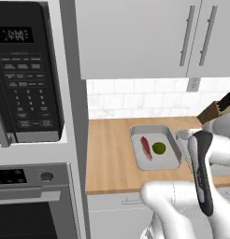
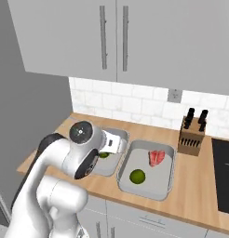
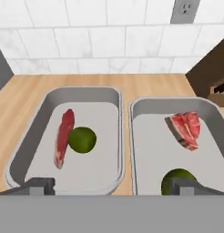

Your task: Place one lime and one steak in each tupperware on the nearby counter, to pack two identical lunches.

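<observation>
While the claw (image 3: 113, 187) hangs with its jaws spread wide and nothing between them, two grey tupperware trays sit side by side on the wooden counter (image 3: 132, 84) just ahead of its fingertips (image 3: 41, 186). The left tupperware (image 3: 22, 150) holds a steak (image 3: 63, 136) with a lime (image 3: 82, 139) touching its right edge. The right tupperware (image 3: 145, 105) holds a second steak (image 3: 185, 129) toward its far side and a second lime (image 3: 175, 178) close behind the right fingertip, the two well apart.
</observation>
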